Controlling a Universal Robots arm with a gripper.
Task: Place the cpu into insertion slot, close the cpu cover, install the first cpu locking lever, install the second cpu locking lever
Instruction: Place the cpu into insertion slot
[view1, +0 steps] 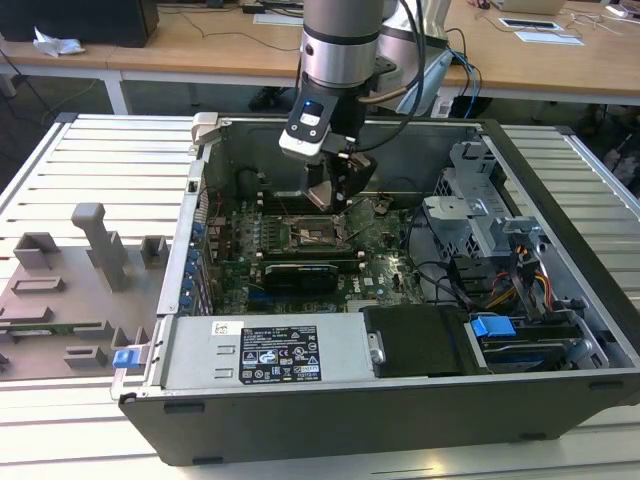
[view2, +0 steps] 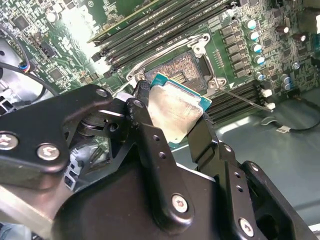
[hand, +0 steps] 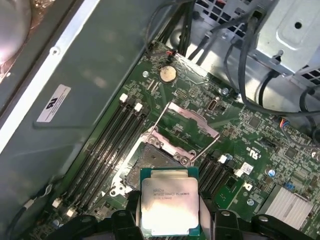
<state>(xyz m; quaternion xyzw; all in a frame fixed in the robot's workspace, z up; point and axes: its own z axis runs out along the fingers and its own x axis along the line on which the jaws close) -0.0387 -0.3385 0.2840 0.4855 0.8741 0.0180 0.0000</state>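
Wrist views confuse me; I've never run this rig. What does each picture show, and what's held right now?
The exterior view looks from outside at a single robot arm reaching into an open computer case on a slatted table. Both wrist views come from cameras riding on the arm, looking past its gripper at the green motherboard. The black fingers pinch the cpu, a square silver chip, by its edges. It hangs just short of the insertion slot, whose contacts lie uncovered; it is not yet seated.
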